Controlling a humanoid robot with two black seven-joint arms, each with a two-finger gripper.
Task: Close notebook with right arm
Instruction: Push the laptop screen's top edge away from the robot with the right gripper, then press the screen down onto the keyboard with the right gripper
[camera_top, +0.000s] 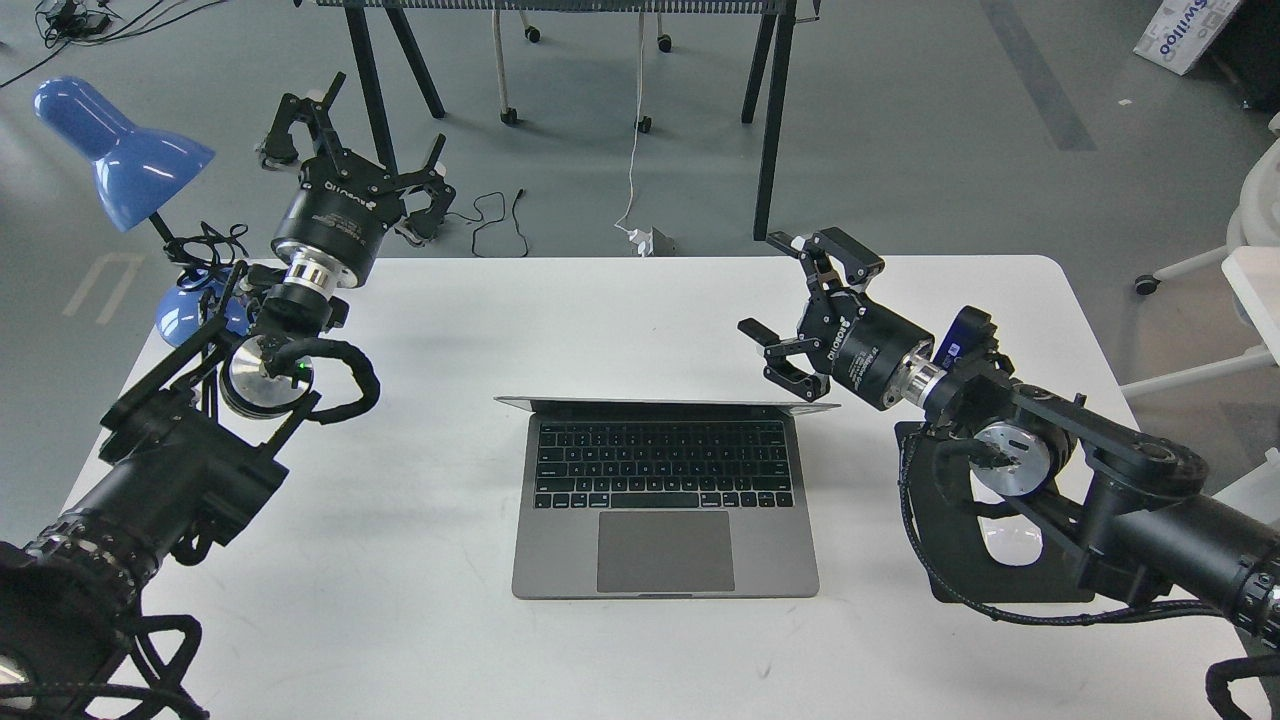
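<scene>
A white table (400, 600) fills most of the head view, seen from above and slightly in front. At its middle sits the notebook (665, 500), a slim grey metal laptop with its black keyboard and large trackpad facing us. Its lid (667, 402) is tipped far forward, so that we see it almost edge-on as a thin grey line above the top row of keys. We judge the closing to be well under way but not finished: the keyboard is fully uncovered, and the lid has the rest of its swing down onto the base to make.

Our right arm (1100, 480) reaches in from the right edge. Its gripper (790, 315) has its fingers spread wide and holds nothing; its lower finger (795, 378) sits just above the lid's right corner, though we cannot tell whether it touches. Our left arm (170, 470) comes in from the left, well apart from the laptop, and its gripper (350, 135) is also spread open and holding nothing, raised past the table's far edge.

A black mouse pad (950, 520) with a white mouse (1012, 545) lies under the right arm. A blue desk lamp (120, 150) stands at the far left corner. Nothing lies on the keyboard to block the lid.
</scene>
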